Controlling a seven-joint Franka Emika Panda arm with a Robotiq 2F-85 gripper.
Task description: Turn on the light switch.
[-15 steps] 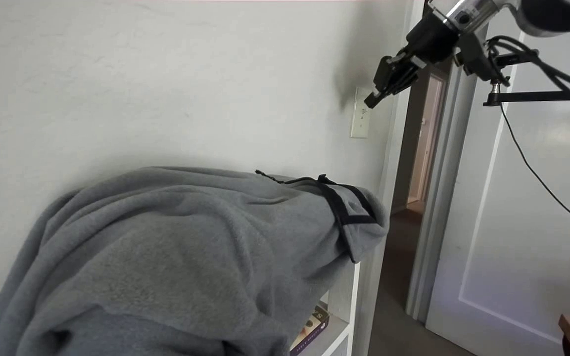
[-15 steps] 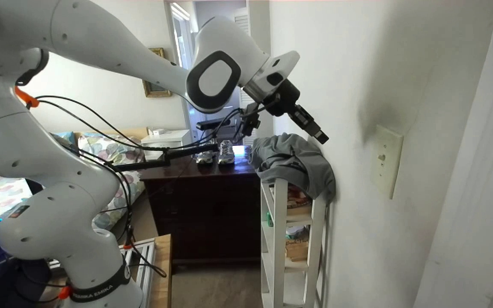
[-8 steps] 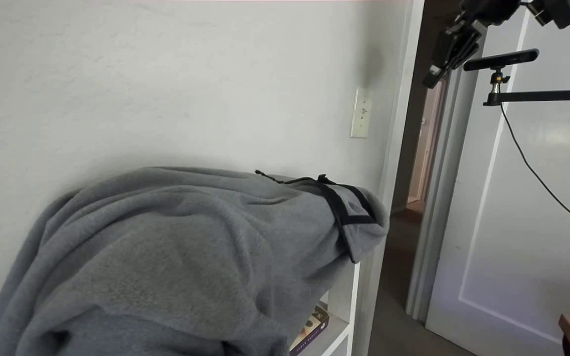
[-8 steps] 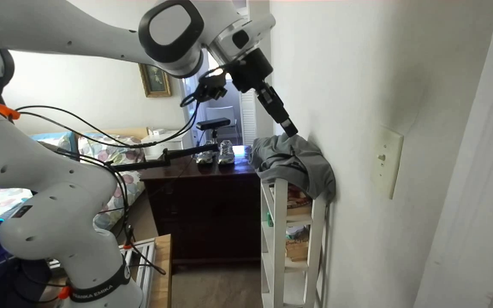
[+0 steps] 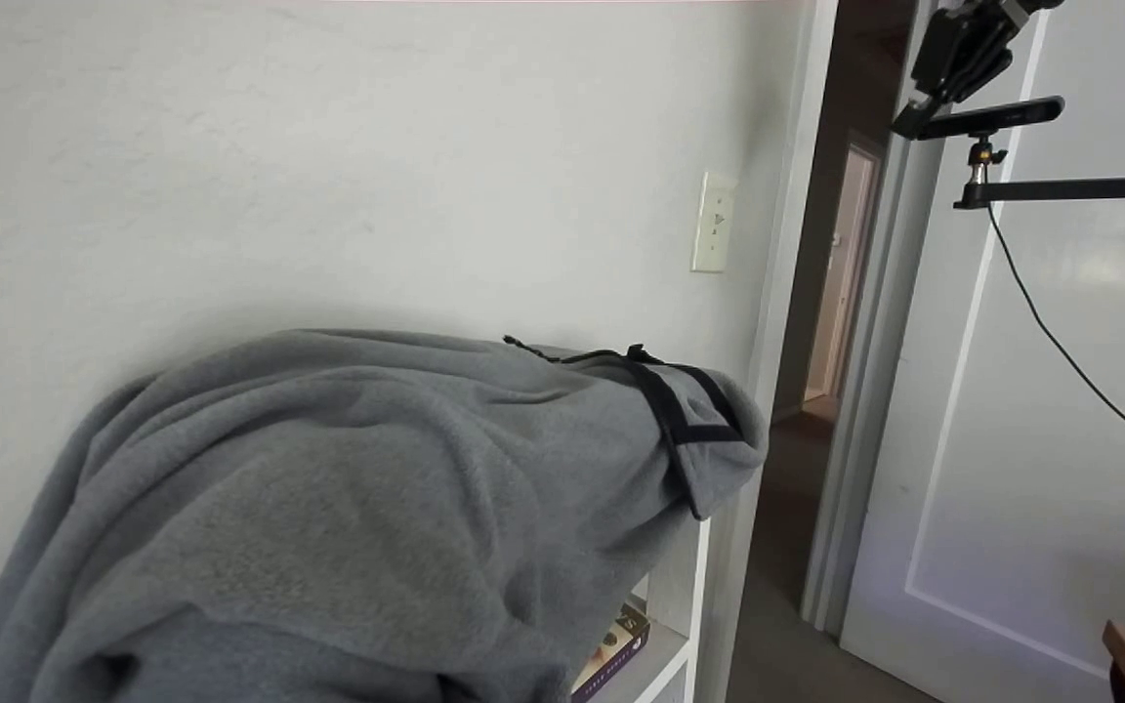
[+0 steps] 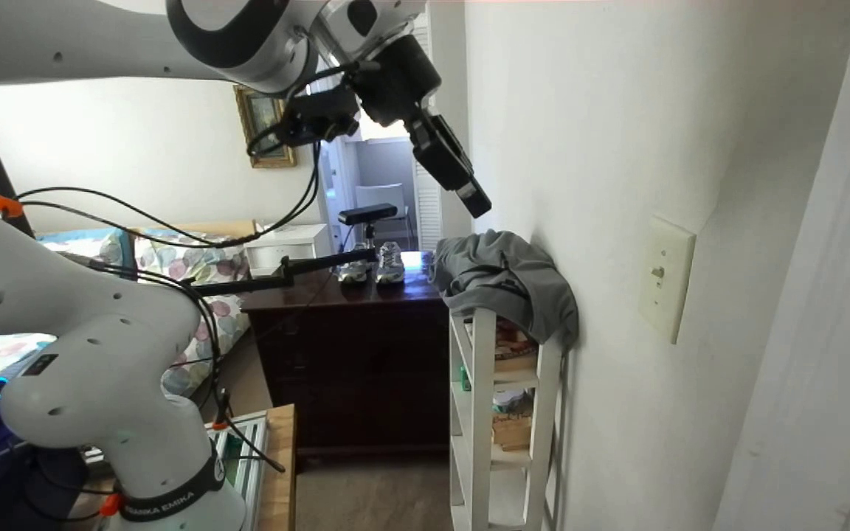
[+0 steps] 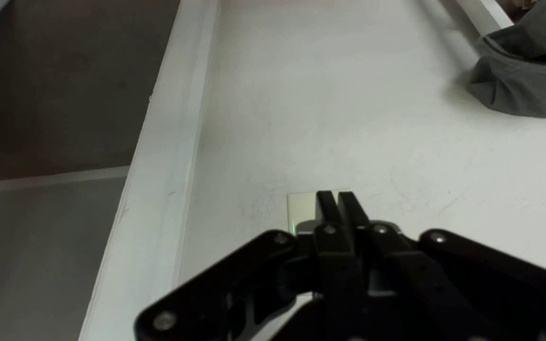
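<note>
The light switch is a cream-white upright plate with a small toggle, fixed to the white wall. It shows in both exterior views, beside the door frame (image 5: 715, 223) and at the right (image 6: 667, 280). In the wrist view only the upper part of the switch plate (image 7: 301, 208) shows; my fingers hide the rest. My gripper (image 7: 338, 193) has its fingers almost together, with a thin gap and nothing between them. In the exterior views the gripper (image 5: 912, 119) (image 6: 475, 199) hangs in the air, well away from the plate and higher than it. I cannot tell the toggle's position for certain.
A grey blanket (image 5: 357, 508) (image 6: 506, 273) lies on a narrow white shelf (image 6: 480, 413) against the wall. A door frame (image 5: 779, 293) stands beside the switch. A camera on an arm (image 5: 992, 119), a dark dresser (image 6: 351, 369) and shoes (image 6: 389, 264) are nearby.
My arm and gripper have drawn back from the wall and the switch. The gripper's shadow has moved off the switch area. The switch plate and the blanket have not moved.
</note>
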